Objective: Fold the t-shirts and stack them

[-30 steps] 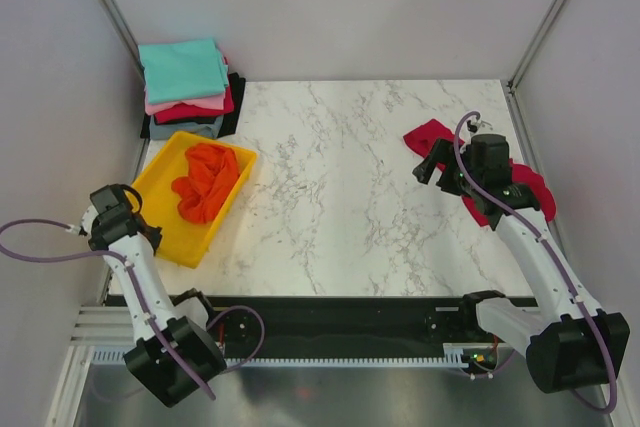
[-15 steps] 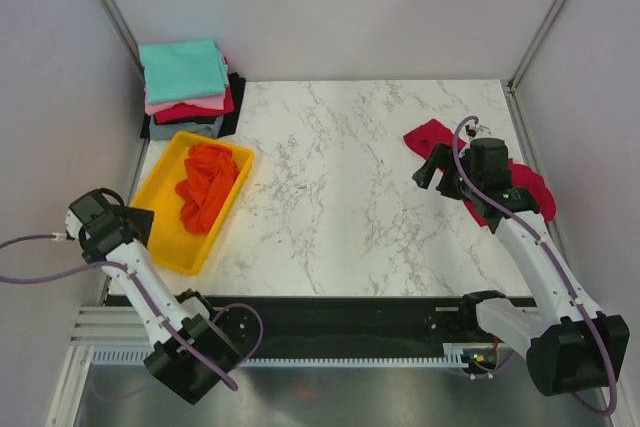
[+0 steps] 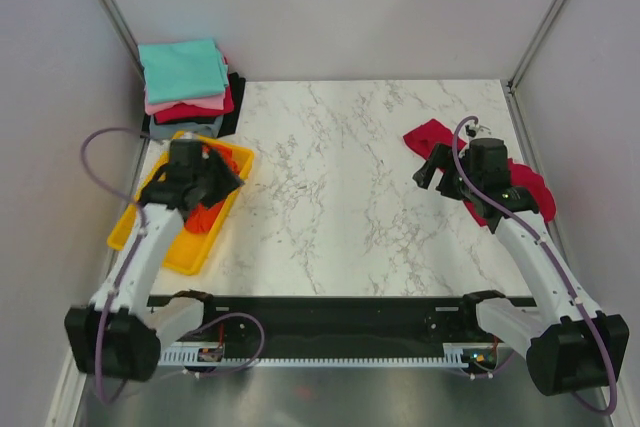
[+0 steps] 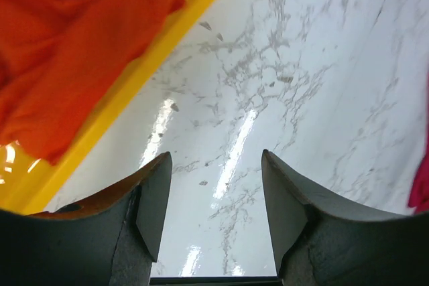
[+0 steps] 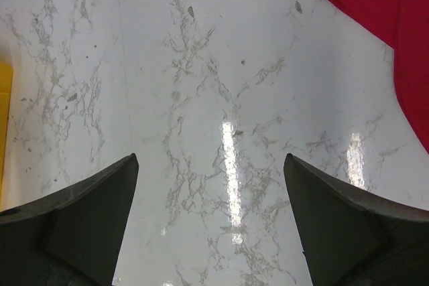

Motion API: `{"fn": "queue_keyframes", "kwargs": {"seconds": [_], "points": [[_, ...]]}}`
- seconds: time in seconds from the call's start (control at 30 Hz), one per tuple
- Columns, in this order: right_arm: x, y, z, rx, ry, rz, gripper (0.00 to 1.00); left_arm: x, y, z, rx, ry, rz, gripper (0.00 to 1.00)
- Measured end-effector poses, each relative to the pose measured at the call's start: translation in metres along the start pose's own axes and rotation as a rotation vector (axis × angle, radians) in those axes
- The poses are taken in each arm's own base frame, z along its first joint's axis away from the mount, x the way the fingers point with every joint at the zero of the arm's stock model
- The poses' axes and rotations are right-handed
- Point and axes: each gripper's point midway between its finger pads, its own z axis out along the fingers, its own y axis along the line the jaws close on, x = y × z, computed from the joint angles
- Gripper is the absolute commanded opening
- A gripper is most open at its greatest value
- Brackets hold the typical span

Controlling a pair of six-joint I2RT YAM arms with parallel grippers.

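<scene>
Orange t-shirt [image 3: 203,215] lies crumpled in the yellow tray [image 3: 133,233] at 9 o'clock. The left gripper [image 3: 230,179], out past the table's edge 0.5 s ago, now hangs over the tray's right rim, jaws spread and empty. The right gripper [image 3: 432,165] has not moved: released, empty, beside the crimson t-shirt [image 3: 430,134] at 3 o'clock. The folded stack [image 3: 185,82] sits at 11 o'clock.

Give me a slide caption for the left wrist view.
Open left gripper framing the marble table, with the yellow tray and orange t-shirt at upper left.
</scene>
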Motion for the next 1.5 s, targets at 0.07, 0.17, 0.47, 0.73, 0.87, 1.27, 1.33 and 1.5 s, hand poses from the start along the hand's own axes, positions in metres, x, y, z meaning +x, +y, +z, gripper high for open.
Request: {"fn": "queue_keyframes", "kwargs": {"seconds": [0.07, 0.17, 0.47, 0.73, 0.87, 1.27, 1.33, 1.5], "points": [[-0.001, -0.002, 0.000, 0.014, -0.007, -0.001, 0.98, 0.025, -0.026, 0.033, -0.005, 0.117, 0.114, 0.62], [-0.003, -0.007, 0.001, 0.038, -0.016, -0.001, 0.98, 0.061, -0.021, 0.075, -0.082, 0.252, 0.194, 0.62], [0.005, -0.019, 0.010, 0.098, 0.018, 0.001, 0.98, 0.058, 0.037, 0.112, -0.293, 0.305, 0.185, 0.63], [-0.002, -0.032, 0.038, 0.198, 0.075, 0.001, 0.98, 0.007, 0.072, 0.106, -0.337, 0.209, 0.054, 0.63], [-0.018, -0.037, 0.071, 0.264, 0.106, -0.005, 0.94, 0.001, 0.060, 0.103, -0.283, 0.194, 0.080, 0.64], [-0.109, -0.050, 0.196, 0.452, 0.054, -0.105, 0.71, -0.022, -0.004, 0.023, 0.013, 0.006, 0.269, 0.64], [-0.111, -0.056, 0.209, 0.482, 0.064, -0.124, 0.70, -0.019, -0.001, 0.011, 0.028, -0.015, 0.293, 0.65], [-0.097, -0.073, 0.222, 0.546, 0.119, -0.144, 0.67, 0.000, 0.009, -0.009, 0.061, -0.019, 0.308, 0.65]]}}
